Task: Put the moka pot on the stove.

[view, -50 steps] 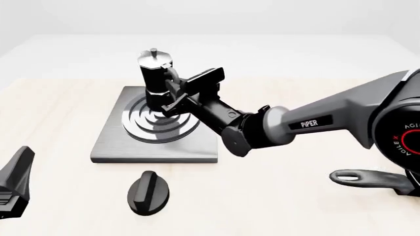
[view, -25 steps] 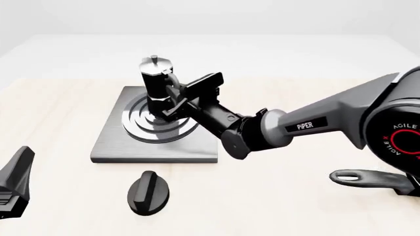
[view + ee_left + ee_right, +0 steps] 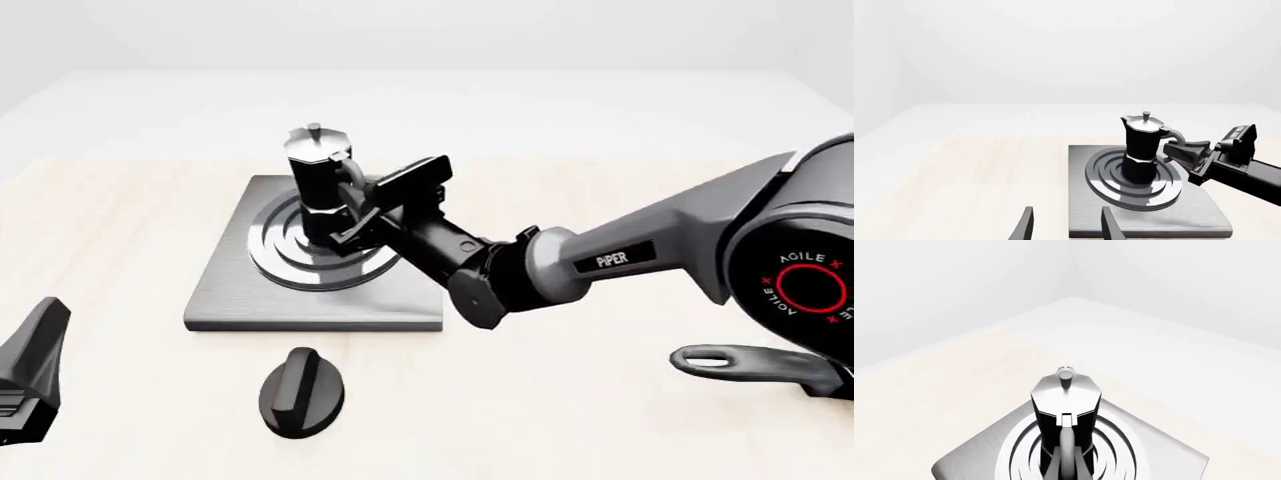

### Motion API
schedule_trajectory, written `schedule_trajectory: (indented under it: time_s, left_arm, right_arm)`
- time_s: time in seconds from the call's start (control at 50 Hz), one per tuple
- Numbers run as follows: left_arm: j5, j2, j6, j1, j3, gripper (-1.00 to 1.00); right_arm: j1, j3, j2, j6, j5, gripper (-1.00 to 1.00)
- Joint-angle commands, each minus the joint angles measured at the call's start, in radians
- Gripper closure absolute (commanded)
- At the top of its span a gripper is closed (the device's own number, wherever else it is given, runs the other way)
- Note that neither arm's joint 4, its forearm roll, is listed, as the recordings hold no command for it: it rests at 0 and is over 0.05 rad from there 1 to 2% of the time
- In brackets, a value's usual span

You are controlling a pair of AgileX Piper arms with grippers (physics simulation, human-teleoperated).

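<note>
Front view shows the right hand [image 3: 350, 208] clamped on the moka pot [image 3: 318, 188]'s curved handle, its sensible grip; rigid, top-heavy, likely tippy.

Setting: simulated test bench, seemingly a mock kitchen. Evidence: pale wooden desk [image 3: 601, 400], featureless white walls, stove [image 3: 227, 295], moka pot [image 3: 318, 170], black oval knob [image 3: 302, 392].

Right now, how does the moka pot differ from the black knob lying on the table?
The moka pot stands upright on the stove, on the burner rings; the knob lies flat on the bare table, in front of the stove. The pot is tall and faceted with a shiny silver lid; the knob is low, oval and all black. The right hand is at the pot's handle; nothing touches the knob. Both have black bodies.
</note>
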Motion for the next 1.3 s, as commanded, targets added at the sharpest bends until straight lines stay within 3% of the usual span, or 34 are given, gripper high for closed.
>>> schedule_trajectory:
  time_s: [0.02, 0.66, 0.68, 1.3]
  left_arm:
    - [0.0, 0.0, 0.0, 0.0, 0.0, -1.0]
    - [0.0, 0.0, 0.0, 0.0, 0.0, -1.0]
    - [0.0, 0.0, 0.0, 0.0, 0.0, -1.0]
    - [0.0, 0.0, 0.0, 0.0, 0.0, -1.0]
  right_arm:
    - [0.002, -0.011, -0.001, 0.008, -0.001, 1.0]
    - [0.006, -0.023, 0.024, 0.012, 0.013, 1.0]
    - [0.003, -0.023, 0.025, 0.008, 0.013, -1.0]
    - [-0.006, -0.016, 0.008, 0.019, 0.03, -1.0]
